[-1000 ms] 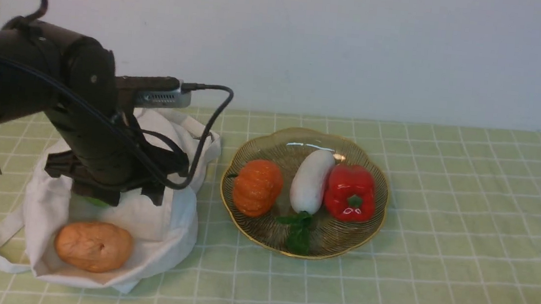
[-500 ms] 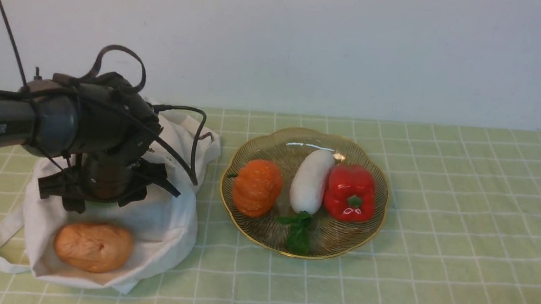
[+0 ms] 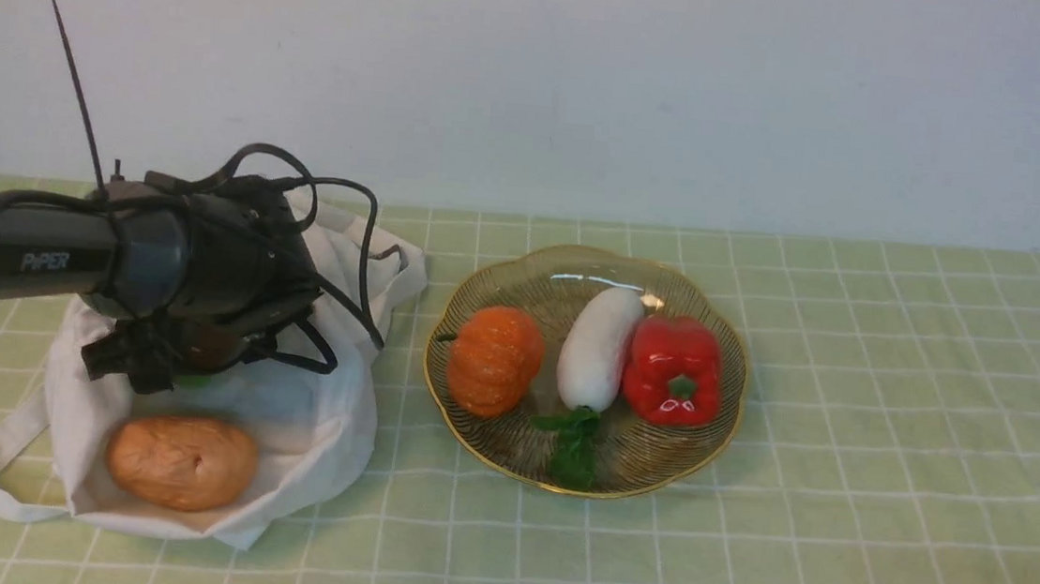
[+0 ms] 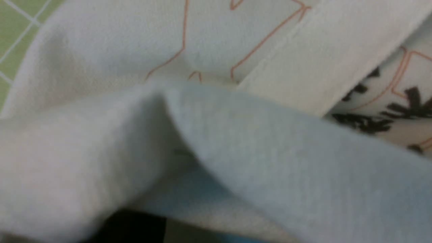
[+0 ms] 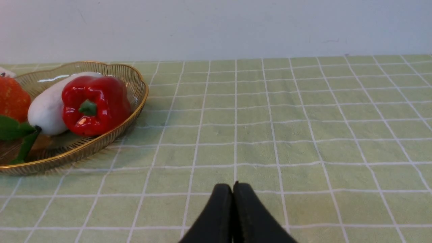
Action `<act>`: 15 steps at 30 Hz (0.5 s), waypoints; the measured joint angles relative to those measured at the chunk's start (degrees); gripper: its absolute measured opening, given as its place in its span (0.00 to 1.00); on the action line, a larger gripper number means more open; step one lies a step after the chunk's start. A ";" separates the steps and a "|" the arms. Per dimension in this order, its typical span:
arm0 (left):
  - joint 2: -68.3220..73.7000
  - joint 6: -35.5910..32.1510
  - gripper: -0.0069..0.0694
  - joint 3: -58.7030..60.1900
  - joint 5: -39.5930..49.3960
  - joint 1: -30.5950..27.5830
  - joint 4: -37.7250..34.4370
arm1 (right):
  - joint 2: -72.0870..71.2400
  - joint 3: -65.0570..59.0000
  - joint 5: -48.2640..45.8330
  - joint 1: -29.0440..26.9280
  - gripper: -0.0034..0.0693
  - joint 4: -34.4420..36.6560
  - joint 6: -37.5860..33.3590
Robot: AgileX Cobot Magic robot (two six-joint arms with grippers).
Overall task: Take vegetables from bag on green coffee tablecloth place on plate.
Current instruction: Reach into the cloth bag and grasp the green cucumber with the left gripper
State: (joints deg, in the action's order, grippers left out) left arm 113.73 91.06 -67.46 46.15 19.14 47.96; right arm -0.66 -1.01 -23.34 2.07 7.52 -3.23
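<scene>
- L end effector (image 3: 158, 364) is sunk into the soft white cloth tote bag (image 3: 321, 411). Fingers are part open.
- Smooth glossy light-green toy cucumber (image 3: 191, 382): only a sliver shows, right under L end effector, inside bag.
- Orange-brown lumpy potato (image 3: 181, 462) sits in bag mouth, just camera-side of L end effector.
- Round amber ribbed plate w/ gold rim (image 3: 647, 454) is well to its right, carrying orange pumpkin (image 3: 495, 360), white radish (image 3: 598, 348) & red bell pepper (image 3: 673, 369).
- R end effector (image 5: 233, 185) is clenched & empty, over the pale green grid tablecloth (image 5: 303, 118) on the surface, w/ plate ahead & apart.
</scene>
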 joint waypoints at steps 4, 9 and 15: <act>1.38 4.04 0.64 -0.05 0.20 0.00 3.02 | 0.00 0.00 0.00 0.00 0.03 0.00 0.00; 2.36 5.43 0.59 -0.05 0.08 0.00 5.92 | 0.00 0.00 0.00 0.00 0.03 0.00 0.00; 2.40 5.18 0.48 -0.05 0.09 0.00 6.58 | 0.00 0.00 0.00 0.00 0.03 0.00 0.00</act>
State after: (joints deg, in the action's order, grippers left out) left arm 116.13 96.24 -67.51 46.24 19.14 54.54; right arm -0.66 -1.01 -23.34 2.07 7.52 -3.23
